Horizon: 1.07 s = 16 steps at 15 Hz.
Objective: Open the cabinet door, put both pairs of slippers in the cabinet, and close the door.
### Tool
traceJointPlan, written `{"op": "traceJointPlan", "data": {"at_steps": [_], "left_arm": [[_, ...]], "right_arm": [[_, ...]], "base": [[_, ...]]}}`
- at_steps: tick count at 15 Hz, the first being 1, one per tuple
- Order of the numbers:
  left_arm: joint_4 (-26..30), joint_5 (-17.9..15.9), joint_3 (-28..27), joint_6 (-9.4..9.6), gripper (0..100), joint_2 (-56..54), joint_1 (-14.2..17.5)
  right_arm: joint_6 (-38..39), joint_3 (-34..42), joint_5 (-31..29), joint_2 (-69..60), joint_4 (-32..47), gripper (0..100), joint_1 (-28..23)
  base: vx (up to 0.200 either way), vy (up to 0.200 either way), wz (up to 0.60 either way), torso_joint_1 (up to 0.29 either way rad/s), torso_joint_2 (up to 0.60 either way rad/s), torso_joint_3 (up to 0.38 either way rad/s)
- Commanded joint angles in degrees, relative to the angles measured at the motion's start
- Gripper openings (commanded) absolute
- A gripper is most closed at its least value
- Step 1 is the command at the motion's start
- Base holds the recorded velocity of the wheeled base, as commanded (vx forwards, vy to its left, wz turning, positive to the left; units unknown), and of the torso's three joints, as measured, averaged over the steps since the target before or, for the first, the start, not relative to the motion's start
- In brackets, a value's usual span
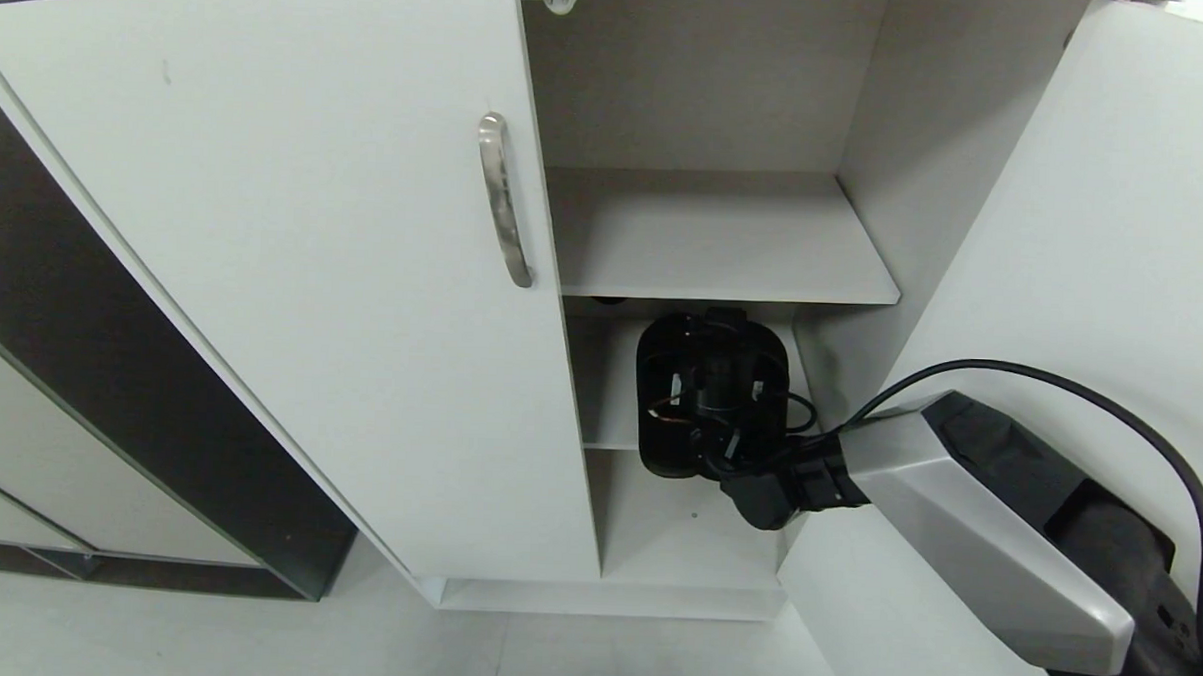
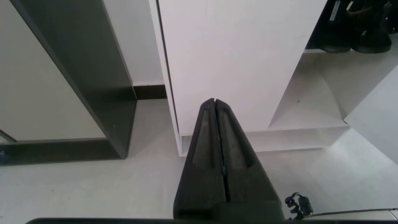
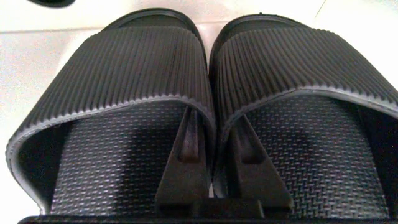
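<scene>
One black slipper pair (image 3: 137, 74) clamped in right jaws, at open cabinet (image 1: 715, 232).

Slippers (image 3: 130, 81) matt ribbed rubber; cabinet door (image 1: 294, 267) smooth; handle (image 1: 504, 200) shiny metal.

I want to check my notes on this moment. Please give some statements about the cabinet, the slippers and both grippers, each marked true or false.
1. The right gripper is shut on the pair of black ribbed rubber slippers. True.
2. The right door of the white cabinet is closed. False: it stands open; the left door, with a curved metal handle, is closed.
3. The slippers lie on the floor. False: they are held in the cabinet opening, below the upper shelf.
4. The left gripper is shut and empty. True.
</scene>
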Motion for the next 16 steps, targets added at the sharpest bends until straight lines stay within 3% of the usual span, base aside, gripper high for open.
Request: {"op": "traceJointPlan", "data": {"at_steps": [1,6,7,10,16], "left_arm": [[0.0,0.0,0.0,0.01,0,0.0,0.0],[0.0,0.1,0.0,-0.07,0,0.0,0.0],[0.0,0.1,0.0,-0.07,0,0.0,0.0],[0.0,0.1,0.0,-0.07,0,0.0,0.0],[0.0,0.1,0.0,-0.16,0,0.0,0.0]], "right_arm": [[0.0,-0.1,0.0,0.6,0.0,0,0.0],[0.3,-0.2,0.0,1.9,0.0,0,-0.1],[0.3,0.0,0.0,1.9,0.0,100,-0.1],[-0.1,1.2,-0.2,1.6,-0.2,100,0.1],[-0.2,17.0,-2.0,-7.9,-6.3,100,3.7]], "base": [[0.000,0.000,0.00,0.000,0.00,0.000],[0.000,0.000,0.00,0.000,0.00,0.000],[0.000,0.000,0.00,0.000,0.00,0.000],[0.000,0.000,0.00,0.000,0.00,0.000],[0.000,0.000,0.00,0.000,0.00,0.000]]}}
